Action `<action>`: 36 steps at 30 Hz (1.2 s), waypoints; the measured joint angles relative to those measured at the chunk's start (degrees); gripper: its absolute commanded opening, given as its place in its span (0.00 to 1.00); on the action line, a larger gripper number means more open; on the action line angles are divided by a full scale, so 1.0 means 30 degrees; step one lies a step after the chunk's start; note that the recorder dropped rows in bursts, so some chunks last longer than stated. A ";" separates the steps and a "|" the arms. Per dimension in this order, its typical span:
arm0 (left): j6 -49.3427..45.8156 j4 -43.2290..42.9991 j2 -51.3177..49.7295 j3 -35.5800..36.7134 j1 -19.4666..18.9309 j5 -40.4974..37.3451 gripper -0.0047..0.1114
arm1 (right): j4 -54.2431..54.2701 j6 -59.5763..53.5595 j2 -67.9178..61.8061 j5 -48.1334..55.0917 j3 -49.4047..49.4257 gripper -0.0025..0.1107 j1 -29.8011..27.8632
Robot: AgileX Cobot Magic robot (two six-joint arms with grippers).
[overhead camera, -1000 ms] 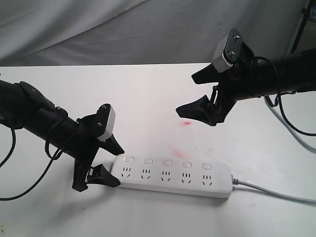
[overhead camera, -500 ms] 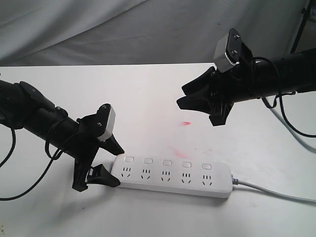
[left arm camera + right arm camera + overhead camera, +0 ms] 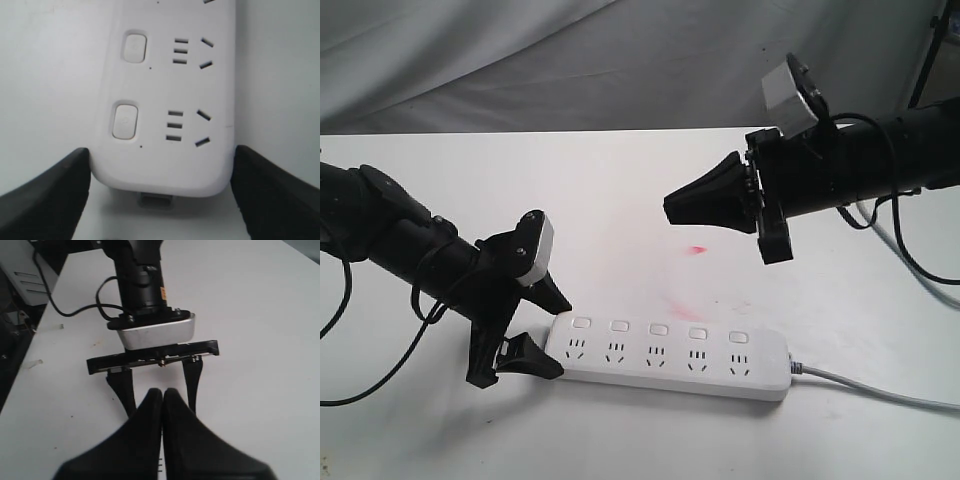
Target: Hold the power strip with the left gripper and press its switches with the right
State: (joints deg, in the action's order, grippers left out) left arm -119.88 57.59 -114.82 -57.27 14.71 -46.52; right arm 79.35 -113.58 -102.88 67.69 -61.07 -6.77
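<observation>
**Power strip braced, right tip poised to press**

The power strip (image 3: 670,358) lies flat on the tabletop (image 3: 620,180), with 1 end between the fingers of the left gripper (image 3: 560,338), which stand wide and seem set against both of its long edges. Its 5 switches (image 3: 658,329) run in a row away from those fingers. The right gripper (image 3: 672,210), fingers pressed together into 1 blunt tip, hovers well apart from the switches. Best approach: lower that tip squarely onto 1 switch and push straight down, keeping the left hold firm so the strip cannot pivot.
</observation>
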 measured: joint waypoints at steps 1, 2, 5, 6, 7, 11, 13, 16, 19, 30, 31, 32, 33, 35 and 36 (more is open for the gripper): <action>0.0000 0.0000 0.0000 0.0000 0.0000 0.0000 0.04 | 0.0000 0.0000 0.0000 0.0279 0.0000 0.02 0.0037; 0.0000 0.0000 0.0000 0.0000 0.0000 0.0000 0.04 | -0.0045 0.0000 0.0000 0.0377 0.0000 0.02 0.0037; 0.0000 0.0000 0.0000 0.0000 0.0000 0.0000 0.04 | -0.0077 0.0000 0.0000 0.0460 0.0000 0.02 0.0037; 0.0000 0.0000 0.0000 0.0000 0.0000 0.0000 0.04 | -0.0077 0.0000 0.0000 0.0460 0.0000 0.02 0.0037; 0.0000 0.0000 0.0000 0.0000 0.0000 0.0000 0.04 | -0.0077 0.0000 0.0000 0.0474 0.0000 0.02 0.0037; 0.0000 0.0000 0.0000 0.0000 0.0000 0.0000 0.04 | -0.0077 0.0000 0.0000 0.0521 0.0000 0.02 0.0037; 0.0000 0.0000 0.0000 0.0000 0.0000 0.0000 0.04 | -0.0077 0.0000 0.0000 0.0521 0.0000 0.02 0.0037; 0.0000 0.0000 0.0000 0.0000 0.0000 0.0000 0.04 | -0.0077 0.0000 0.0000 0.0521 0.0000 0.02 0.0037; 0.0000 0.0000 0.0000 0.0000 0.0000 0.0000 0.04 | -0.0094 0.0000 0.0000 0.0521 0.0000 0.02 0.0037; 0.0000 0.0000 0.0000 0.0000 0.0000 0.0000 0.04 | -0.0125 0.0000 0.0000 0.0551 0.0000 0.02 0.0037; 0.0000 0.0000 0.0000 0.0000 0.0000 0.0000 0.04 | -0.0125 0.0000 0.0053 0.0551 0.0000 0.02 0.0037; 0.0000 0.0000 0.0000 0.0000 0.0000 0.0000 0.04 | -0.0163 0.0000 0.0139 0.0551 0.0000 0.02 0.0037; 0.0000 0.0000 0.0000 0.0000 0.0000 0.0000 0.04 | -0.0205 0.0000 0.0375 0.0551 0.0000 0.02 0.0037; 0.0000 0.0000 0.0000 0.0000 0.0000 0.0000 0.04 | -0.0281 0.0000 0.1173 0.0515 0.0000 0.02 0.0037; 0.0000 0.0000 0.0000 0.0000 0.0000 0.0000 0.04 | -0.0314 0.0000 0.1611 0.0515 0.0000 0.02 0.0037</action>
State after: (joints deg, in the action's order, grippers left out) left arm -119.88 57.59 -114.82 -57.27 14.71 -46.52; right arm 78.41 -113.58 -98.04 69.23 -61.07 -6.66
